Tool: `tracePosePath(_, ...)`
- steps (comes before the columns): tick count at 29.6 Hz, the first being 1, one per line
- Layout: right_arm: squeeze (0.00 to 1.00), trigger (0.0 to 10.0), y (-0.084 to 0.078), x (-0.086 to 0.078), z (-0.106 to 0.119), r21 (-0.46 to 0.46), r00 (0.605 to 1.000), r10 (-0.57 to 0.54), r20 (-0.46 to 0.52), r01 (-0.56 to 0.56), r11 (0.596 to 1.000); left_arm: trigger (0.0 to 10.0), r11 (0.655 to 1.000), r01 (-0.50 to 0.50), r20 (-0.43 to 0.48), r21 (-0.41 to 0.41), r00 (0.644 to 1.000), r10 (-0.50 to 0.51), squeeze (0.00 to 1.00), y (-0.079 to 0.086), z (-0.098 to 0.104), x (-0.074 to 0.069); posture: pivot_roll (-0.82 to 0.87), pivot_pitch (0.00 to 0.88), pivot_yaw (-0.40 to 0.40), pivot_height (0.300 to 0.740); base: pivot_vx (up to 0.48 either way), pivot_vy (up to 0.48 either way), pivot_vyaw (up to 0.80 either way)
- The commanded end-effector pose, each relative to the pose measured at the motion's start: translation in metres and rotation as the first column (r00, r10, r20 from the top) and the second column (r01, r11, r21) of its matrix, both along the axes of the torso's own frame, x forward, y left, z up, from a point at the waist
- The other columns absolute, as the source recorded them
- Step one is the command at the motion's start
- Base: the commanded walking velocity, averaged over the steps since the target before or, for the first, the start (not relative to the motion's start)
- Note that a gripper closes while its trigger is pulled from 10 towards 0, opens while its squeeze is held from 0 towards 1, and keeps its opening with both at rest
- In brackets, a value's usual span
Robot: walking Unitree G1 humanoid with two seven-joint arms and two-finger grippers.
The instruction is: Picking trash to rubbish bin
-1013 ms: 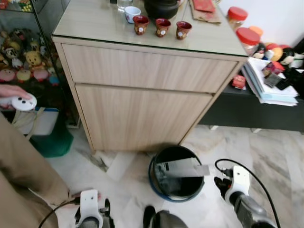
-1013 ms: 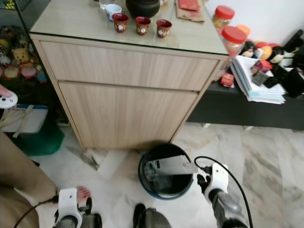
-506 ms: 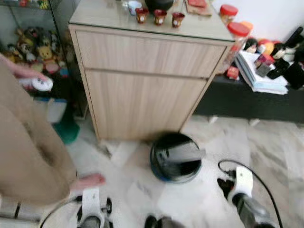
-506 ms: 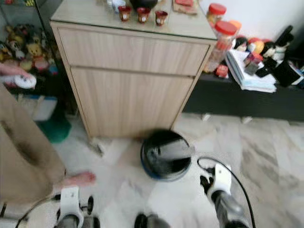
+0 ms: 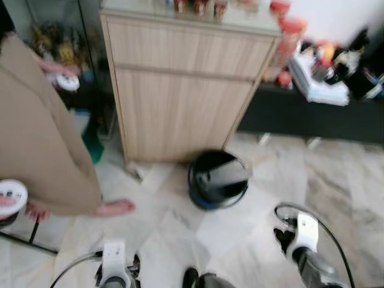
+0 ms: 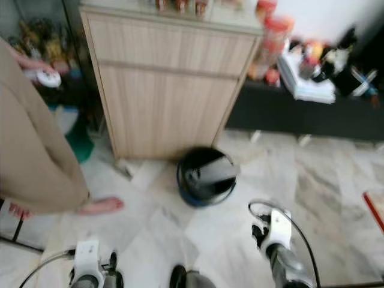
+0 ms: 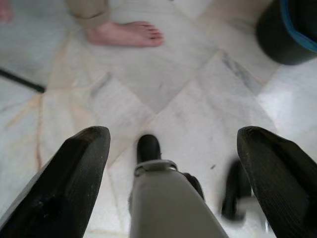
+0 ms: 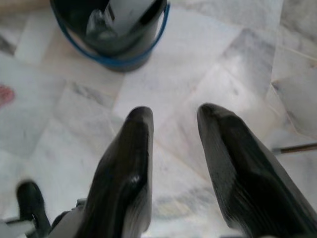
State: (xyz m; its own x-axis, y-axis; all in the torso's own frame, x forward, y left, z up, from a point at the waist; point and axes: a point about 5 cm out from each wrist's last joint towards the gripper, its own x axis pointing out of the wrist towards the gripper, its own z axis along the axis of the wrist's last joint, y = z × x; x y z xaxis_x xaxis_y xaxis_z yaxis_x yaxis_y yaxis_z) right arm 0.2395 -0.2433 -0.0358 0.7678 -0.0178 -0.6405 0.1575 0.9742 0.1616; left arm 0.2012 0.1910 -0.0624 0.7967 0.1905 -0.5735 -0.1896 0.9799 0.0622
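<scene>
Spread wide and empty: left gripper; parted slightly, right gripper, both low over pale marble floor. Against tall light-wood cabinet, round black rubbish bin with blue rim, holding flat grey sheet, probably light and bendable, best pinched by an edge. Beside, person's bare foot. Blurred beyond telling: cabinet-top clutter.

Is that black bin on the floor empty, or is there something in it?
Not empty. The black bin stands upright with a flat grey piece and some clear crumpled material inside.
</scene>
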Motion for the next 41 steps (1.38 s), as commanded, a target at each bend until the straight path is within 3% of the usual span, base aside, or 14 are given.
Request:
tracePosePath(1,0.0,10.0,-0.008,-0.003,0.0,-0.008,1.0,-0.031,-0.003,0.031,0.999,10.0,1.0,0.018,-0.039,-0.022,0.999,-0.019,0.0,-0.011,-0.007,-0.008,0.01,0.214,-0.199,0.74,-0.262,0.0,0.0)
tracePosePath(17,0.0,10.0,-0.011,-0.008,-0.002,-0.007,0.997,-0.08,0.004,0.08,0.997,10.0,0.999,0.03,-0.036,-0.016,0.999,-0.03,0.0,-0.011,-0.005,-0.005,0.0,0.202,-0.188,0.74,-0.268,0.0,0.0)
tracePosePath(25,0.0,10.0,-0.006,-0.009,-0.004,0.006,0.996,-0.092,0.009,0.092,0.996,10.0,0.999,0.035,-0.033,-0.006,0.999,-0.035,0.0,-0.007,-0.005,-0.005,0.01,0.194,-0.175,0.74,-0.284,0.0,0.0)
tracePosePath(34,0.0,10.0,-0.004,-0.009,-0.005,0.012,0.995,-0.1,0.01,0.1,0.995,10.0,0.999,0.035,-0.062,0.0,0.997,-0.035,0.0,-0.006,-0.007,-0.007,0.02,0.177,-0.17,0.74,0.0,0.0,0.0)
tracePosePath(41,0.0,10.0,-0.003,-0.014,-0.009,0.011,0.993,-0.12,-0.011,0.12,0.993,10.0,0.999,0.049,-0.176,-0.016,0.983,-0.051,0.0,-0.012,-0.02,-0.027,0.01,0.151,-0.167,0.74,0.0,0.0,0.0)
